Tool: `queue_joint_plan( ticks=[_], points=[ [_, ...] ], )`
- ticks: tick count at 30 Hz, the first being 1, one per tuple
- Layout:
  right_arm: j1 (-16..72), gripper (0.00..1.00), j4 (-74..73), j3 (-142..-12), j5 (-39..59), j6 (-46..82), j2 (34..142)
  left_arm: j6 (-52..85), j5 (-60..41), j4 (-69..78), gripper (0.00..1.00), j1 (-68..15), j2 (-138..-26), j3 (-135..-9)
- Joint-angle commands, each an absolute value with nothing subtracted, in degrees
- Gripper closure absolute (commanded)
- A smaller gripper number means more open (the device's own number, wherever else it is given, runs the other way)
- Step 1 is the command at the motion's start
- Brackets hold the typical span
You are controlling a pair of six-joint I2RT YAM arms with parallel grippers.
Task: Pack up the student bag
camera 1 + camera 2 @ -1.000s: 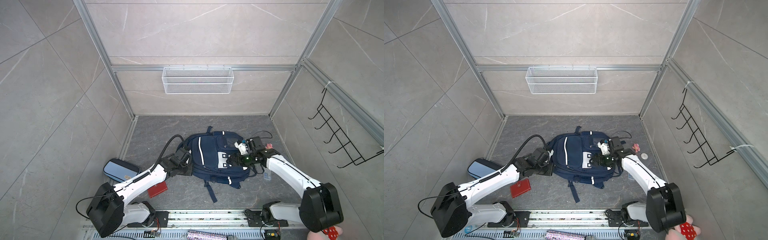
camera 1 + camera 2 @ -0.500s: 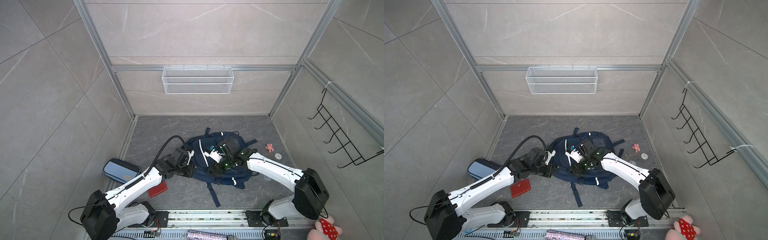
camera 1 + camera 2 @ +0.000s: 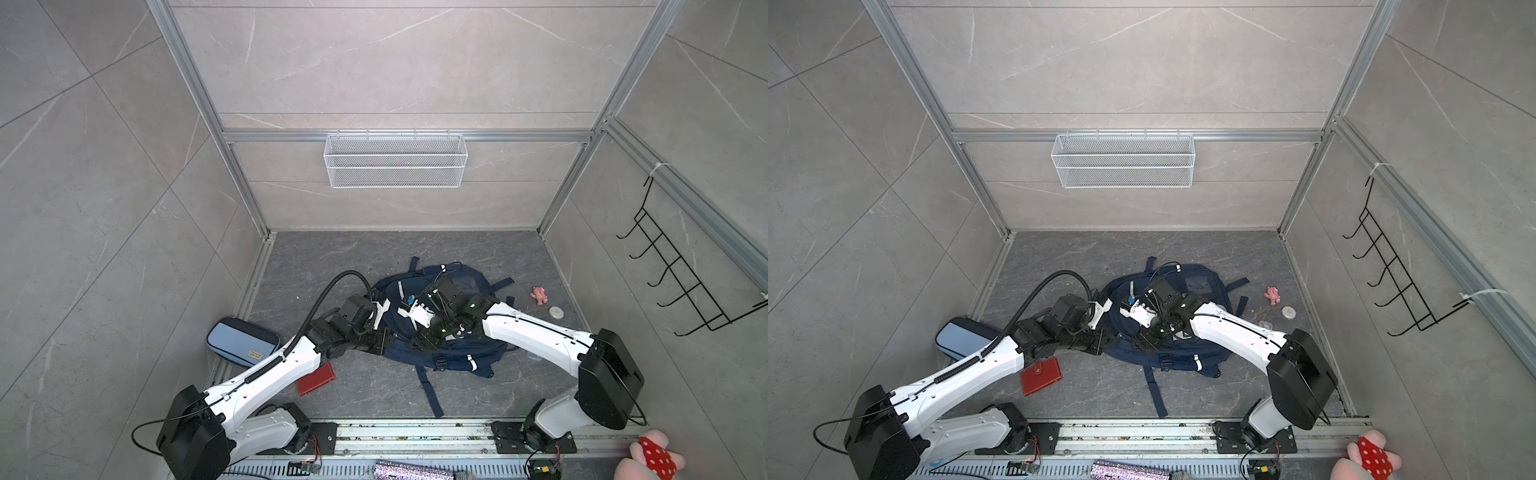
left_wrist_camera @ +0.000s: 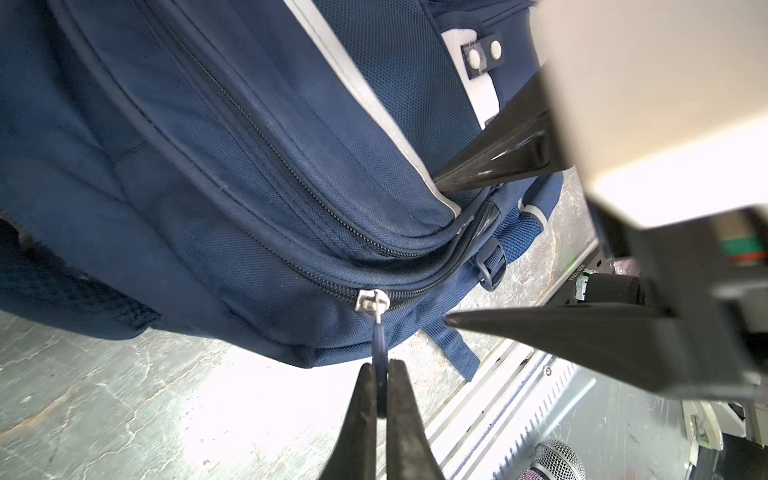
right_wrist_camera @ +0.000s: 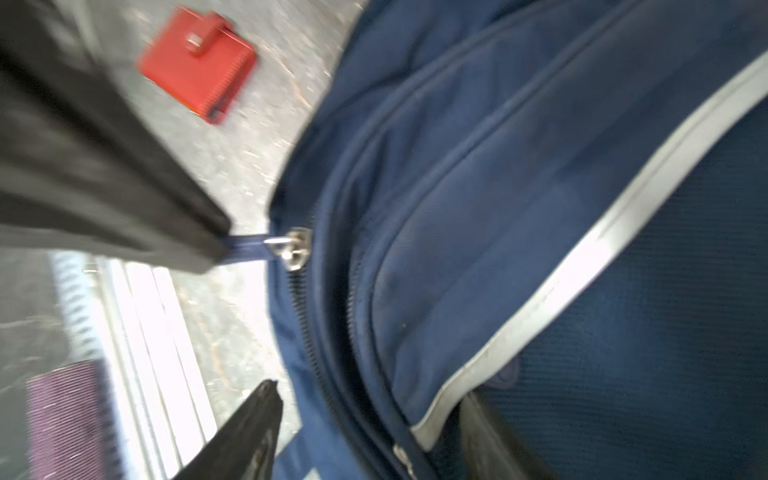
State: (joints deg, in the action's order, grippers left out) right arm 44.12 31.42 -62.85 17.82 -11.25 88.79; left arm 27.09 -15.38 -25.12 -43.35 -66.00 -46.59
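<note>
Grey floor (image 3: 353, 257); left jaws pinch student bag (image 3: 457, 361) zip pull (image 4: 379, 347), right jaws spread alongside

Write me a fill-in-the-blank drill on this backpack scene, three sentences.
1. The left gripper is ____ on the zip pull of the backpack.
2. The right gripper straddles the backpack's edge with its jaws ____.
3. The wallet lying beside the backpack is ____ in colour.

Missing words: shut; open; red.

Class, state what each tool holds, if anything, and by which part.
Left tool pinches the navy blue fabric backpack by its zip pull tab; right tool, open astride its edge, holds nothing.
</note>
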Motion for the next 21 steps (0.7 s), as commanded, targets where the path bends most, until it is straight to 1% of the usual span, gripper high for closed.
queue_joint_plan(
  ticks=[1, 3, 7, 9, 15, 21],
  points=[
    [44.5, 0.32, 30.8, -62.2, 9.7, -11.9, 89.2, 26.7, -18.8, -19.4, 1.00, -43.5, -65.8, -49.2],
    [44.5, 0.34, 29.8, -61.8, 7.9, -11.6, 88.9, 26.9, -18.9, -19.2, 1.00, -43.4, -65.7, -49.0],
    [44.5, 0.56, 28.4, -62.0, 7.5, -10.6, 89.7, 27.4, -18.4, -18.9, 1.00, -43.4, -65.0, -48.4],
    [44.5, 0.64, 28.0, -62.0, 7.7, -10.2, 90.2, 27.4, -17.6, -19.4, 1.00, -43.3, -65.0, -48.2],
    [44.5, 1.00, 28.4, -61.2, 4.5, -9.9, 89.8, 26.5, -14.2, -22.9, 1.00, -40.3, -66.1, -47.5],
    [44.5, 1.00, 29.2, -57.5, 1.8, -9.9, 83.6, 24.6, -5.0, -28.2, 1.00, -38.2, -66.9, -49.7]
  ],
)
